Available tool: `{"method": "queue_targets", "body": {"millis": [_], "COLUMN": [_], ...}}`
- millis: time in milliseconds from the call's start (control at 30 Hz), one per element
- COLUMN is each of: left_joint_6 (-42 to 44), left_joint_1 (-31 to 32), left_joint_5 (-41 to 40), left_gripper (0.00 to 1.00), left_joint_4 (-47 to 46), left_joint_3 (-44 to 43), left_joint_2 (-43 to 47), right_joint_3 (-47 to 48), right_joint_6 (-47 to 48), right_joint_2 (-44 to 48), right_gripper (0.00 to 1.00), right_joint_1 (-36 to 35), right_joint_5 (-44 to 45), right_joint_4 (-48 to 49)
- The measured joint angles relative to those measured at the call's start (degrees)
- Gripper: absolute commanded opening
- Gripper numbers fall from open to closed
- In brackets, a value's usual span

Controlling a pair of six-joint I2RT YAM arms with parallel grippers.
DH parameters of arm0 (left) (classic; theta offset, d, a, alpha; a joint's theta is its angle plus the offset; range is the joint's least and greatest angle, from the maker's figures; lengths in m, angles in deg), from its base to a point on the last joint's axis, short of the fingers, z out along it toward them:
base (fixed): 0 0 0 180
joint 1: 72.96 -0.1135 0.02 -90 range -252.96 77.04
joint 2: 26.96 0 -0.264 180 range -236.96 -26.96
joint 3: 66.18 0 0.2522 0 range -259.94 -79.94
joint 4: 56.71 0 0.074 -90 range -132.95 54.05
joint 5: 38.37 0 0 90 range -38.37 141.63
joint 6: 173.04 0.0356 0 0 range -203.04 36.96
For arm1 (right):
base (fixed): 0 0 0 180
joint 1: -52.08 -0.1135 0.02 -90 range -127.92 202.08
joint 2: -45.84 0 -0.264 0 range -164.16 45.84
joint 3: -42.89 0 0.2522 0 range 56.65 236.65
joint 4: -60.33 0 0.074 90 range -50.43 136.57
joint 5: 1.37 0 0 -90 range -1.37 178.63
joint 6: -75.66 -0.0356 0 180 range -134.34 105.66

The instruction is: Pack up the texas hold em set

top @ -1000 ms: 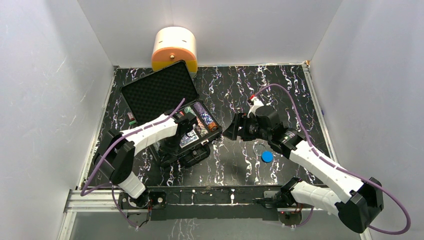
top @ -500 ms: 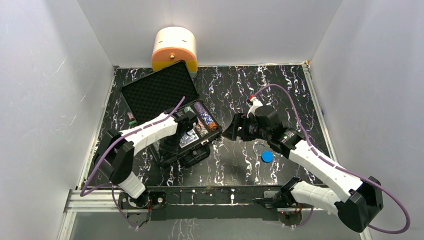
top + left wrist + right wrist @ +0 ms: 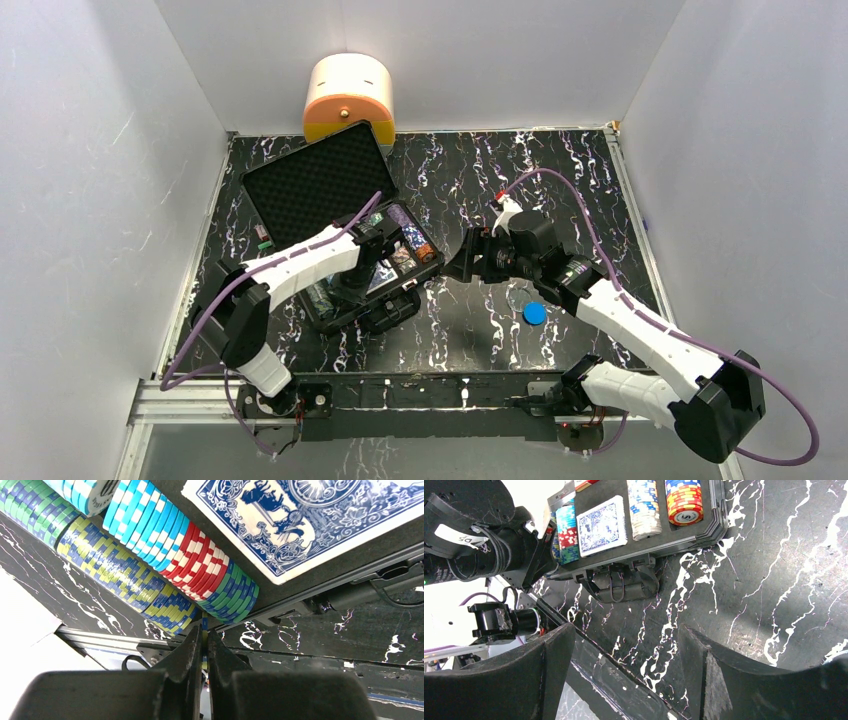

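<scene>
Left end effector (image 3: 204,631): clenched, fingers pressed almost together with only a thin slit between them. It sits over the near part of the briefcase (image 3: 398,306), just beside the rows of poker chips (image 3: 150,545). A thin blue-and-yellow sliver shows at the fingertips; whether it is gripped cannot be told.

Right end effector (image 3: 626,630): released, fingers spread wide and grasping nothing. It hangs above bare table (image 3: 570,180) near the table's centre, just right of the briefcase and pointing toward it.

Briefcase: black, on the left half of the table, standing open. The foam-lined lid (image 3: 316,180) lies back toward the far-left corner.

Contents, per the wrist views:
- Chip rows lie on edge, in green, yellow-blue, light blue and red bands.
- The blue card deck (image 3: 310,515) lies flat in its compartment next to the chip rows.
- A white chip row (image 3: 644,505) and an orange-red chip row (image 3: 684,497) lie in compartments on the deck's other side.

The blue disc (image 3: 534,313) lies on the table outside the case, right of centre toward the near edge, close to the right arm.

The cream-and-orange container (image 3: 349,95) stands at the far edge, behind the lid.
</scene>
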Motion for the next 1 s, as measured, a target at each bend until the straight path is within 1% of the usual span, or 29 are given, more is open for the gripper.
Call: {"method": "queue_targets", "body": {"millis": [233,367,500,633,733,867,967,1000], "left_joint_6": [0.28,0.22,0.07,0.09,0.09,0.04,-0.70,-1.31], "left_joint_1": [0.00,0.00,0.00,0.00,0.00,0.00,0.00,0.00], "left_joint_5": [-0.48,-0.68,-0.17,0.87,1.66,4.07,7.56,9.16], "left_gripper": [0.00,0.00,0.00,0.00,0.00,0.00,0.00,0.00], "left_joint_4": [0.50,0.17,-0.96,-1.38,-1.46,-5.05,-12.07,-16.70], "left_joint_3": [-1.44,-1.36,-1.18,-1.42,-2.49,-3.45,-3.48,-2.95], "left_joint_2": [-2.03,-1.44,1.75,7.39,11.08,17.70,24.09,27.26], "right_joint_3": [0.00,0.00,0.00,0.00,-0.48,-3.93,-5.53,-5.70], "right_joint_6": [-0.02,-0.02,0.07,0.50,0.81,-1.79,-5.25,-6.67], "right_joint_2": [-0.02,-0.02,-0.02,-0.42,-1.03,-1.79,-3.93,-5.27], "right_gripper": [0.83,0.83,0.84,0.84,0.83,0.81,0.81,0.81], "right_joint_1": [0.00,0.00,0.00,0.00,0.00,-0.04,-0.92,-1.66], "right_joint_5": [-0.20,-0.37,-1.51,-4.68,-8.20,-13.84,-16.06,-16.28], "right_joint_4": [-0.26,-0.31,-0.02,2.47,6.51,18.53,27.63,31.87]}}
